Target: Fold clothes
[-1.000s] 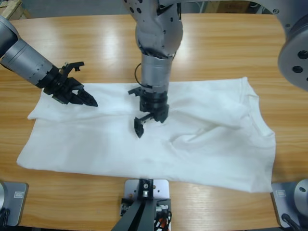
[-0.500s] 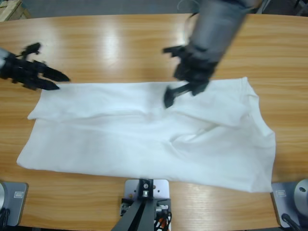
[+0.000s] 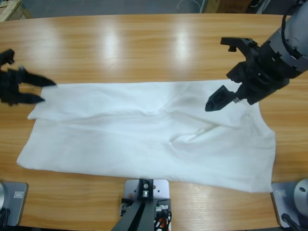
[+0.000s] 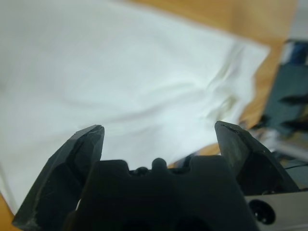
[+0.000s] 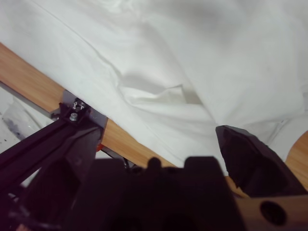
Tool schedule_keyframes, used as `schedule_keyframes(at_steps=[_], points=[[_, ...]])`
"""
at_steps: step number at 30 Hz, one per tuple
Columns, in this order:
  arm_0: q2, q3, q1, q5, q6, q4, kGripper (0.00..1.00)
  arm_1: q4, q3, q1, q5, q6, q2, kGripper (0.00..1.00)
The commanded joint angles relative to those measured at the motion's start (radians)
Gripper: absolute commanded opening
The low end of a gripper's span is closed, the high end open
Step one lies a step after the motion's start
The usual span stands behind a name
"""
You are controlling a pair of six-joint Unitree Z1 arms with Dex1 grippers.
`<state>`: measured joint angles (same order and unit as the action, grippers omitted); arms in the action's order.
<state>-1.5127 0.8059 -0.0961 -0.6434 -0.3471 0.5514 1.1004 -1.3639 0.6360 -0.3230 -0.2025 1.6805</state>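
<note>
- The white T-shirt (image 3: 144, 139) lies spread across the near half of the wooden table (image 3: 144, 43). Its long lower edge runs close to the table's near edge, and bare wood shows on every side of it.
- In the high view a raised crease (image 3: 187, 139) puckers the cloth right of the middle. The rest lies in soft, shallow wrinkles.
- The right wrist view looks down on that crease (image 5: 154, 91), the shirt (image 5: 216, 48) filling most of the picture and a strip of table (image 5: 29, 77) beyond its edge.
- The right end effector (image 3: 219, 77) hangs over the shirt's upper right part, jaws spread wide and gripping nothing. Its own view shows the same spread jaws (image 5: 159, 132) clear of the cloth.
- The left end effector (image 3: 48, 92) sits at the picture's left edge, beside the shirt's upper left corner, its jaws apart and empty.
- The left wrist view looks across the shirt (image 4: 120, 72) between the parted jaws (image 4: 159, 130).
</note>
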Motion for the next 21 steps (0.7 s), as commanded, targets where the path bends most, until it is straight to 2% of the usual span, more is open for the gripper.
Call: schedule_keyframes(at_steps=[1, 3, 5, 8, 14, 18, 21], points=[[0.205, -0.040, -0.425, 0.385, -0.174, 0.101, 0.904, -0.079, 0.152, -0.010, 0.010, -0.035, -0.120, 0.991], [0.212, -0.028, -0.496, 0.445, -0.209, 0.146, 0.908, -0.100, 0.192, -0.010, 0.010, -0.042, -0.152, 0.991], [0.203, -0.063, -0.496, 0.450, -0.259, 0.146, 0.912, -0.115, 0.224, -0.010, 0.007, -0.049, -0.181, 0.992], [0.196, -0.155, -0.445, 0.459, -0.372, 0.114, 0.913, -0.121, 0.264, -0.010, 0.004, -0.059, -0.225, 0.992], [0.171, -0.228, -0.444, 0.485, -0.487, -0.008, 0.913, -0.122, 0.322, -0.010, -0.007, -0.075, -0.296, 0.991], [0.126, -0.224, -0.408, 0.526, -0.484, -0.079, 0.913, -0.122, 0.338, -0.010, -0.011, -0.089, -0.326, 0.993], [0.118, -0.226, -0.340, 0.540, -0.476, -0.128, 0.913, -0.122, 0.341, -0.010, -0.016, -0.095, -0.332, 0.993]])
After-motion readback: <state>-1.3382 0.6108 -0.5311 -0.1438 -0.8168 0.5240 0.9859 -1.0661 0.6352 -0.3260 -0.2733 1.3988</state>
